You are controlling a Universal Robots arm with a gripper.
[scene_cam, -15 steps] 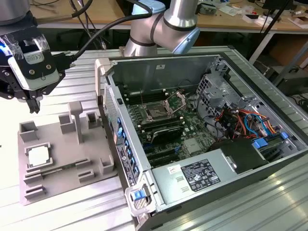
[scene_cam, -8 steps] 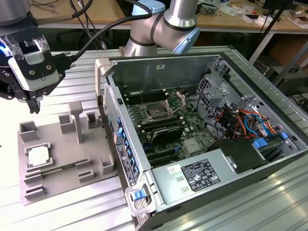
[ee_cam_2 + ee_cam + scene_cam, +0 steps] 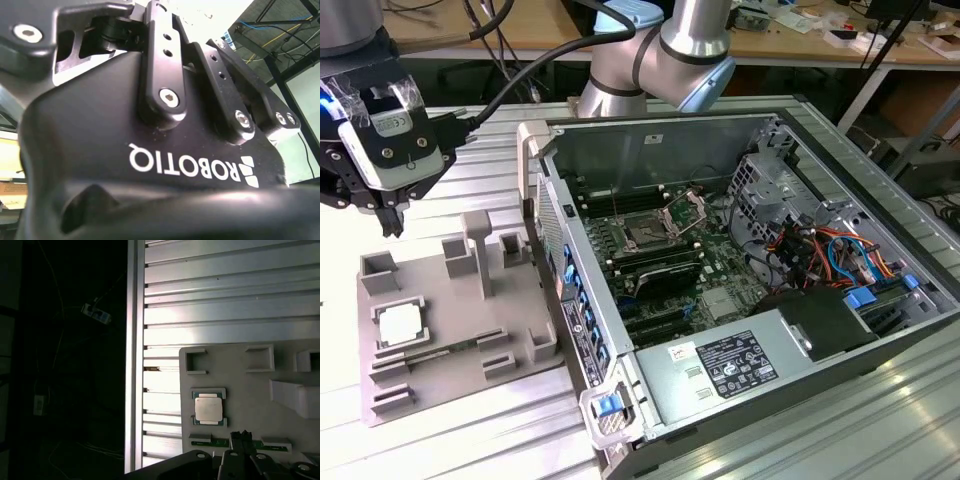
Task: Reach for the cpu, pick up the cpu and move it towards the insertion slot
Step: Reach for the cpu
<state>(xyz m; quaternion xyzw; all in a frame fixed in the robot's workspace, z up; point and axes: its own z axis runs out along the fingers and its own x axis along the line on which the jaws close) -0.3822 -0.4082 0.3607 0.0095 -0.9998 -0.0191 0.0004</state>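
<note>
End effector (image 3: 392,222) points down, poised above the cpu (image 3: 398,325).

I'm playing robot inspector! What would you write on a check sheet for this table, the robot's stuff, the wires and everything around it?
Surface: ribbed metal table, carrying a grey tray and an open computer case.
Job's things: cpu lies flat in the tray; insertion slot sits on the green board inside the case.
Clutter: green strip in the tray beside the cpu.
End effector: hovers above the tray, apart from the cpu.
Cables: black cable running to the end effector; coloured wires inside the case.
Surroundings: wooden benches behind.
</note>
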